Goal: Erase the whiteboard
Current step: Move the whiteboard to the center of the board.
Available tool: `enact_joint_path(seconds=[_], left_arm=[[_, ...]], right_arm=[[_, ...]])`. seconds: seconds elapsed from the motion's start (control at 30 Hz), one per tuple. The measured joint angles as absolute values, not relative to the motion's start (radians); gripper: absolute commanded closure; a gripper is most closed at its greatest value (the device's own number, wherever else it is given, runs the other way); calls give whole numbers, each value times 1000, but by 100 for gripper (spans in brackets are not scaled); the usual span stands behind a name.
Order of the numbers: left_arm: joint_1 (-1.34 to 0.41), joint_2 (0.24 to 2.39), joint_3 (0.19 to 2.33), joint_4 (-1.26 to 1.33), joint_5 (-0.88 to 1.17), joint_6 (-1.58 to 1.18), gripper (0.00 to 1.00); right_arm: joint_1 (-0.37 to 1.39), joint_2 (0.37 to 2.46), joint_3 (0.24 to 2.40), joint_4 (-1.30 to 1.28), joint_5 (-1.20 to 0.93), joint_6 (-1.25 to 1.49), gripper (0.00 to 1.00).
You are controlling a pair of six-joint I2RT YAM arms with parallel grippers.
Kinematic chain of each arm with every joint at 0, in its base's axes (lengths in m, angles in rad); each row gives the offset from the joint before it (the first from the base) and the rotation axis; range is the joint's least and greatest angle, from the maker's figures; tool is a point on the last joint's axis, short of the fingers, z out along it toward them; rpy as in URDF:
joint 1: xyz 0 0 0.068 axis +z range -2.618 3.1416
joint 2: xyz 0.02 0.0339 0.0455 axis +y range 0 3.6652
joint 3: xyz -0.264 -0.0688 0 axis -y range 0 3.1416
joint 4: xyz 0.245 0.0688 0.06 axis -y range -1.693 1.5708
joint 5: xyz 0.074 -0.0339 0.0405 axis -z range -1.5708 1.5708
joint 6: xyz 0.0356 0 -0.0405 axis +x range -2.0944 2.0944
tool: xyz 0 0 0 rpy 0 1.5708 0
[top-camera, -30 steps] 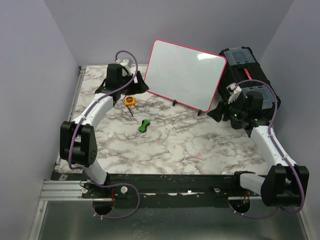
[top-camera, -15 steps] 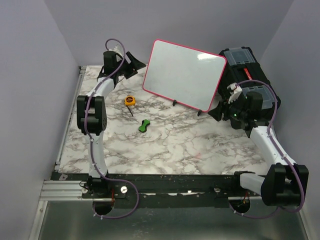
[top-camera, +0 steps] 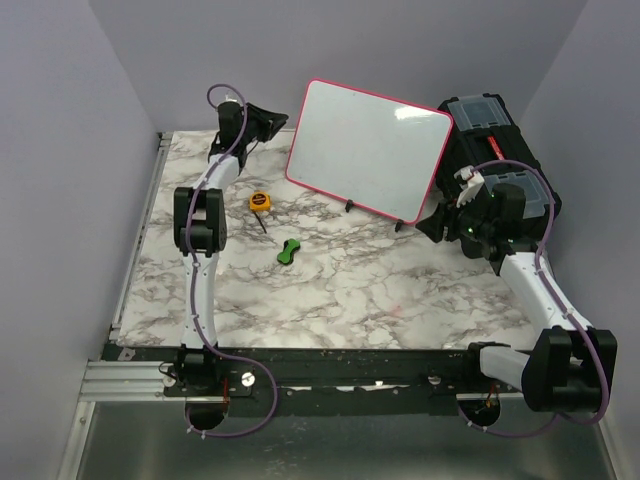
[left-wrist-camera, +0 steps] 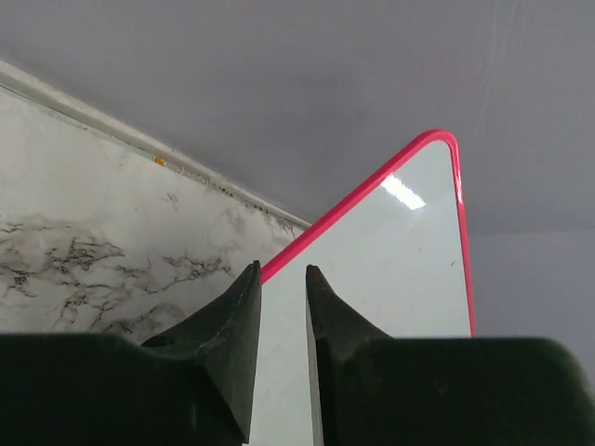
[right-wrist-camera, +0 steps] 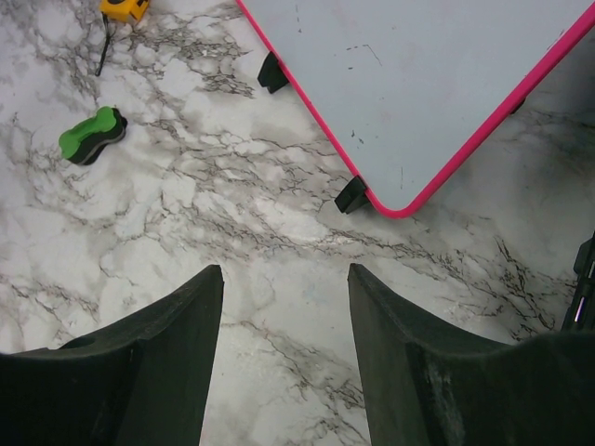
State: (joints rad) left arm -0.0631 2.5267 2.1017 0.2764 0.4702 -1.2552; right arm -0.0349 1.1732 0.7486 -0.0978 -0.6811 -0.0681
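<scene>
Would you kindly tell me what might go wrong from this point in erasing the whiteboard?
1. The left fingers sit narrowly spaced right at the rim of the whiteboard, which stands tilted on small black feet; a push there might tip or slide it.
2. The green eraser lies on the table, held by neither arm, so the small marks could go unwiped.
3. The right fingers are open near the board's corner foot and could knock it.
</scene>
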Motion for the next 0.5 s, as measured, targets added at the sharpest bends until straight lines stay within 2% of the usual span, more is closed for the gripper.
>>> enact_joint_path(seconds=[0.5], left_arm=[[-104,2580,2256,65,329,-1250,83]], right_arm=[[-35,1173,749,-98,-670,-68,42]])
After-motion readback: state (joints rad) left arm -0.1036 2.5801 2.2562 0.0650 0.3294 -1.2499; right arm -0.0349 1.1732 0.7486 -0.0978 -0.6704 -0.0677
